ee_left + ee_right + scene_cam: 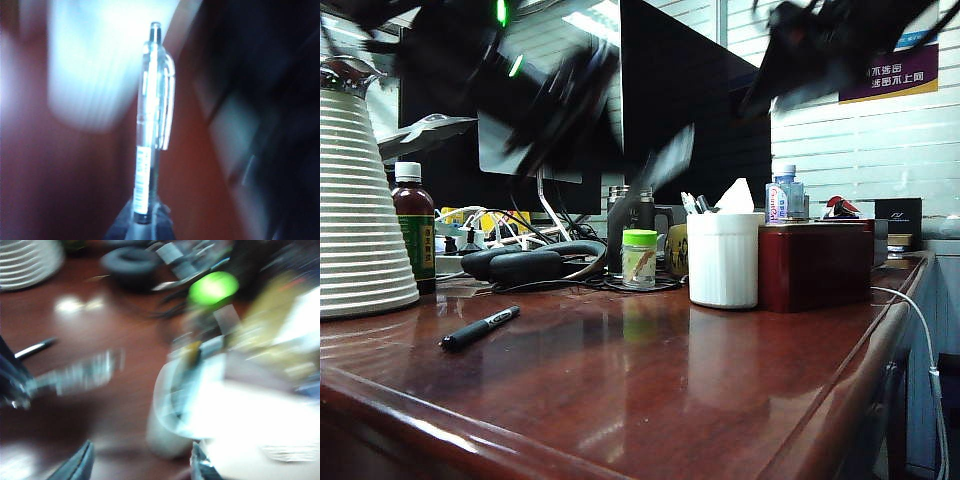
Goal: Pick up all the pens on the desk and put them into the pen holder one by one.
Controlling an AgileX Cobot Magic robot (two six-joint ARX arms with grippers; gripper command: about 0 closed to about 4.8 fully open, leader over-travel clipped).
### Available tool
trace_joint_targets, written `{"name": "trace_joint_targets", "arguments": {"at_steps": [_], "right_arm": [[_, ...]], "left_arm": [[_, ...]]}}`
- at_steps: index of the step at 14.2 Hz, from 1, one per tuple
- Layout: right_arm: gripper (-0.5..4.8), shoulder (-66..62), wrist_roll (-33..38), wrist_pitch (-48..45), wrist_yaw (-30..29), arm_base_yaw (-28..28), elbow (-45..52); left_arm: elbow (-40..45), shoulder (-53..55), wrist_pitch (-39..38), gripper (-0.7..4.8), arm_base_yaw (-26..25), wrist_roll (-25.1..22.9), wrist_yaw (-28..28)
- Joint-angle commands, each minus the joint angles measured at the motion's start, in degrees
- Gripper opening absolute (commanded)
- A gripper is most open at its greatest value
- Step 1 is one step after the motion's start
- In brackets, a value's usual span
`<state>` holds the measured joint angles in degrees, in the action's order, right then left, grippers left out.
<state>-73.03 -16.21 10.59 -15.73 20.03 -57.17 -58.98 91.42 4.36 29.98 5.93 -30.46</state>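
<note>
Left pincer grips the clear pen — right pincer gapes above the pen holder.

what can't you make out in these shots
- Exterior view: left gripper and right gripper are motion-smeared; their jaws are unreadable.
- Left wrist view: the pen holder behind the clear pen is a blur; its inside is hidden.
- Right wrist view: blur hides the print on the black pen.

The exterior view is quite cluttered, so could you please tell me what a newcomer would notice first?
Probably the black marker pen lying alone on the glossy desk near the front edge, and the white pen holder beside the dark red box. Above, the left pincer is shut on a clear pen; the right pincer hangs open over the holder.
</note>
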Motion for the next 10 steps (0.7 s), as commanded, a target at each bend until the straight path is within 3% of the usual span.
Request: {"name": "trace_joint_targets", "arguments": {"at_steps": [1, 3, 5, 7, 10], "right_arm": [[2.52, 4.02, -0.46, -1.42, 0.63, -3.08, -0.22], [2.52, 5.38, -0.52, -2.14, 0.61, -5.49, -0.22], [2.52, 5.40, -0.52, -3.74, 0.55, -7.65, -0.22], [2.52, 5.40, -0.52, -6.97, 0.37, -8.87, -0.20], [2.52, 5.29, -0.52, -8.02, 0.46, -9.90, -0.17]], "left_arm": [[-0.24, 0.26, 25.57, -0.06, 0.07, 5.49, 5.35], [-0.26, 4.48, 42.25, -0.06, 0.07, 6.73, 6.03], [-1.14, 12.57, 55.84, -0.06, 0.09, 17.62, 6.27], [-4.63, 20.35, 63.34, -0.06, 0.46, 25.70, 6.47], [-12.50, 28.50, 66.42, -0.06, 3.04, 26.03, 8.68]]}}
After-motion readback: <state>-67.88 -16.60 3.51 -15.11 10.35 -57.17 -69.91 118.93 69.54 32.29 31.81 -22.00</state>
